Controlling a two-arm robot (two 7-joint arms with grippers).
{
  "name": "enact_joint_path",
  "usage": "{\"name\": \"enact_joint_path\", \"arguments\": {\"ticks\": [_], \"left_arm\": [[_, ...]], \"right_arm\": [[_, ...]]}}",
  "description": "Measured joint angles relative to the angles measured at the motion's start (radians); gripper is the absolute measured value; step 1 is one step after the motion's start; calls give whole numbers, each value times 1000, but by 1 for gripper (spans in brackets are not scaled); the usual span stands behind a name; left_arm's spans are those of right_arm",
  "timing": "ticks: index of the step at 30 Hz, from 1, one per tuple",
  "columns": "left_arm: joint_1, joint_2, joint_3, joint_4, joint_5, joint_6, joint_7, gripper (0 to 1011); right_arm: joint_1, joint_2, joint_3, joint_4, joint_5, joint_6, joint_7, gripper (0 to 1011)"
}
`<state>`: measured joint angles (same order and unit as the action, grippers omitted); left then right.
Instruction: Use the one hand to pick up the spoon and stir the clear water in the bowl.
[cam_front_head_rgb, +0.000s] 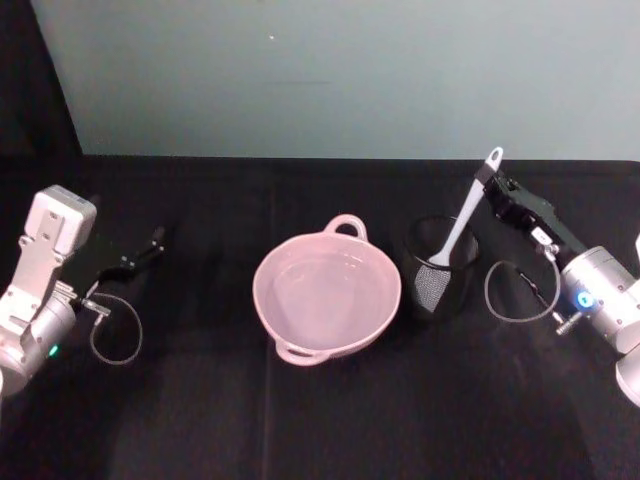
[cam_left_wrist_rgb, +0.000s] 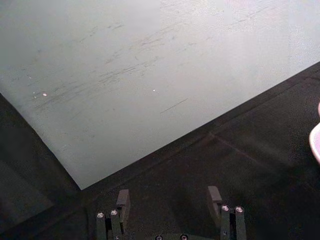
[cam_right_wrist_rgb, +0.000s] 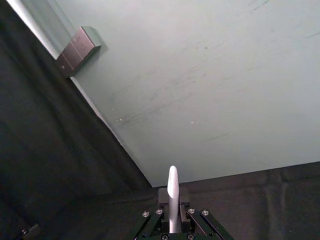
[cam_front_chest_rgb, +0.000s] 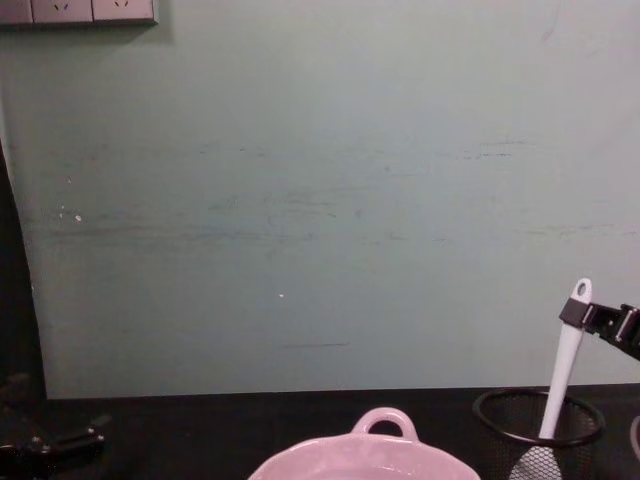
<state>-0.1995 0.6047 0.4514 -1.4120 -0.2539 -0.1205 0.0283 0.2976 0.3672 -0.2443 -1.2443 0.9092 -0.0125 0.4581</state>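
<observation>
Now the right gripper (cam_front_head_rgb: 487, 187) is clamped on the upper handle of the white plastic spoon (cam_front_head_rgb: 458, 232), which leans in the black mesh cup (cam_front_head_rgb: 437, 290) just beside the pink bowl (cam_front_head_rgb: 262, 290) of clear water (cam_front_head_rgb: 325, 300), and the spoon looks light, stiff and a little slippery, so this high hold seems sensible, while the left gripper (cam_front_head_rgb: 152, 243) rests at the left with fingers apart.

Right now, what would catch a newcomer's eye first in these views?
The pale pink bowl sits in the middle. Right of it, a white spoon stands tilted in a black mesh cup, the right end effector shut on its upper handle. The left end effector rests open at far left.
</observation>
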Motion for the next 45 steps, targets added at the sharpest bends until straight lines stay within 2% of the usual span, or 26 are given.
{"name": "enact_joint_path", "arguments": {"ticks": [5, 9, 18, 20, 25, 29, 32, 37, 45], "left_arm": [[0, 0, 0, 0, 0, 0, 0, 1011], [0, 0, 0, 0, 0, 0, 0, 1011], [0, 0, 0, 0, 0, 0, 0, 1011], [0, 0, 0, 0, 0, 0, 0, 1011], [0, 0, 0, 0, 0, 0, 0, 1011], [0, 0, 0, 0, 0, 0, 0, 1011], [0, 0, 0, 0, 0, 0, 0, 1011], [0, 0, 0, 0, 0, 0, 0, 1011], [0, 0, 0, 0, 0, 0, 0, 1011]], "right_arm": [[-14, 12, -3, -40, -8, -4, -2, 117], [-29, 28, -10, -90, -34, -16, -11, 117], [-52, 77, -31, -225, -132, -32, -39, 116], [-53, 82, -32, -235, -141, -32, -41, 116], [-54, 108, -37, -293, -203, -32, -54, 117], [-54, 129, -43, -330, -277, -46, -63, 117], [-54, 133, -42, -343, -304, -49, -63, 117], [-57, 125, -30, -344, -311, -49, -59, 117], [-56, 126, -31, -343, -310, -50, -58, 117]]}}
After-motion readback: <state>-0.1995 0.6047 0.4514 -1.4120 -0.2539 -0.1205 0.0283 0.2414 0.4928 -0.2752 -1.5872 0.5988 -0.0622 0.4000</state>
